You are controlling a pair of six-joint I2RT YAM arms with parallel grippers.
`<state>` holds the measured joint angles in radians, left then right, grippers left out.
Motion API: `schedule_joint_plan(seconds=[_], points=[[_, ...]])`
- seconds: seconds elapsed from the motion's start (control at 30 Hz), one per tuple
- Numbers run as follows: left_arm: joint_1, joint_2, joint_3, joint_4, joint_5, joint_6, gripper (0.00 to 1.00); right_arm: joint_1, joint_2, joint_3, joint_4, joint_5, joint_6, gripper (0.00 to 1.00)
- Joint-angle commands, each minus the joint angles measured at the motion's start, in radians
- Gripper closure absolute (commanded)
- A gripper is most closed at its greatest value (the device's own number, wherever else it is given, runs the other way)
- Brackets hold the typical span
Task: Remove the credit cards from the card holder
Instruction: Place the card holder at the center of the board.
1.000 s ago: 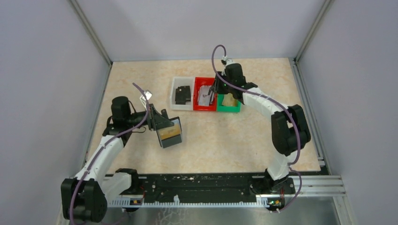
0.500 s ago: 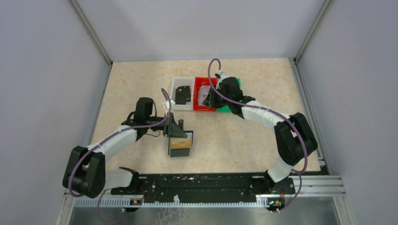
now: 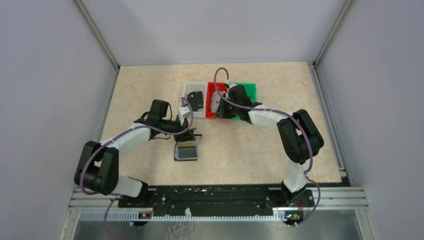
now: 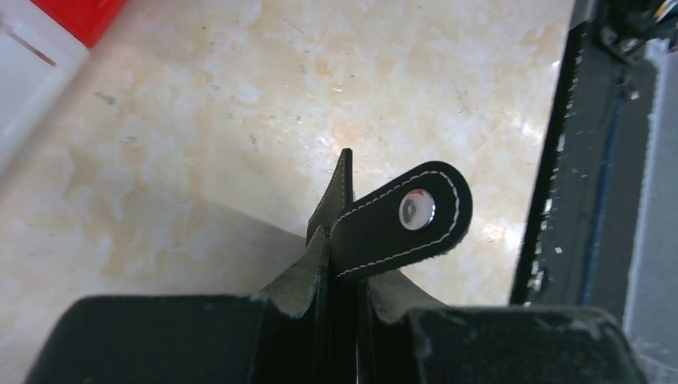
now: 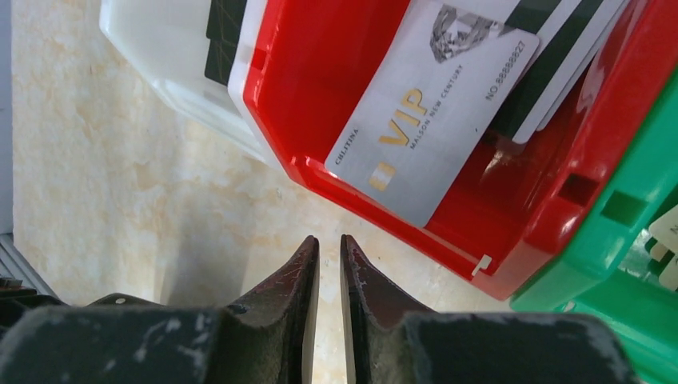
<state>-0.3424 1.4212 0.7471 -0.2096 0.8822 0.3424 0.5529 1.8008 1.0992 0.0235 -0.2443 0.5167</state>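
Credit cards [image 5: 436, 120] lie in the red bin [image 5: 320, 96]; left gripper [image 4: 340, 320] clamps the card holder [image 3: 187, 150], right gripper [image 5: 329, 264] nearly closed, empty.

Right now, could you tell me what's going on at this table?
The left tool is shut on the card holder, pinching it by an edge next to its strap tab above the table. The right tool, almost closed and empty, hangs beside the red bin, where a silver VIP card lies on other cards.
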Motion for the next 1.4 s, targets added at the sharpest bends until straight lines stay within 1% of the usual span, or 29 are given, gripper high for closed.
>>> schedule_joint_plan(seconds=[0.0, 0.07, 0.1, 0.13, 0.17, 0.27, 0.33, 0.4, 0.43, 0.53, 0.63, 0.73, 0.8, 0.87, 0.97, 1.1, 1.23, 1.37], points=[[-0.002, -0.018, 0.027, 0.02, -0.058, 0.206, 0.96, 0.003, 0.016, 0.08, 0.041, 0.03, -0.007, 0.85], [-0.002, -0.03, 0.015, -0.004, -0.068, 0.248, 0.89, 0.0, 0.031, 0.105, 0.028, 0.035, -0.011, 0.85], [-0.002, -0.039, 0.009, -0.015, -0.074, 0.267, 0.83, -0.001, 0.037, 0.116, 0.022, 0.042, -0.012, 0.85], [-0.002, -0.052, 0.006, -0.035, -0.072, 0.286, 0.74, -0.002, 0.041, 0.122, 0.022, 0.044, -0.013, 0.85], [-0.003, -0.066, 0.004, -0.065, -0.062, 0.31, 0.68, -0.004, 0.042, 0.124, 0.024, 0.044, -0.013, 0.86], [-0.003, -0.107, 0.008, -0.149, -0.019, 0.358, 0.6, -0.005, 0.04, 0.132, 0.015, 0.053, -0.015, 0.86], [-0.004, -0.111, 0.031, -0.279, 0.033, 0.436, 0.52, -0.005, 0.037, 0.138, 0.008, 0.061, -0.02, 0.86], [-0.003, -0.11, 0.04, -0.375, 0.063, 0.53, 0.34, -0.005, 0.026, 0.134, 0.007, 0.059, -0.024, 0.86], [-0.003, -0.114, 0.045, -0.412, 0.064, 0.574, 0.3, -0.005, 0.02, 0.128, 0.007, 0.053, -0.024, 0.86], [-0.003, -0.149, 0.073, -0.477, 0.044, 0.628, 0.27, 0.0, -0.014, 0.083, 0.028, 0.046, -0.014, 0.88], [-0.002, -0.169, 0.13, -0.58, 0.052, 0.642, 0.26, 0.004, -0.042, 0.027, 0.051, 0.032, -0.005, 0.91], [-0.002, -0.161, 0.192, -0.709, 0.102, 0.609, 0.28, 0.005, -0.044, -0.007, 0.063, 0.026, -0.001, 0.92], [-0.001, -0.154, 0.185, -0.746, 0.125, 0.595, 0.31, 0.005, -0.033, -0.017, 0.073, 0.029, 0.0, 0.92], [0.002, -0.153, 0.181, -0.732, 0.122, 0.56, 0.34, 0.005, -0.017, -0.01, 0.074, 0.03, 0.001, 0.93], [0.033, -0.155, 0.191, -0.634, 0.089, 0.403, 0.39, 0.003, 0.003, 0.011, 0.076, 0.039, 0.003, 0.93], [0.083, -0.163, 0.231, -0.586, 0.035, 0.34, 0.35, -0.011, 0.021, 0.042, 0.078, 0.041, 0.001, 0.94], [0.176, -0.206, 0.228, -0.517, 0.014, 0.302, 0.33, -0.025, 0.042, 0.058, 0.074, 0.043, -0.006, 0.94], [0.27, -0.222, 0.266, -0.543, 0.053, 0.31, 0.29, -0.035, 0.048, 0.058, 0.087, 0.047, -0.009, 0.94]])
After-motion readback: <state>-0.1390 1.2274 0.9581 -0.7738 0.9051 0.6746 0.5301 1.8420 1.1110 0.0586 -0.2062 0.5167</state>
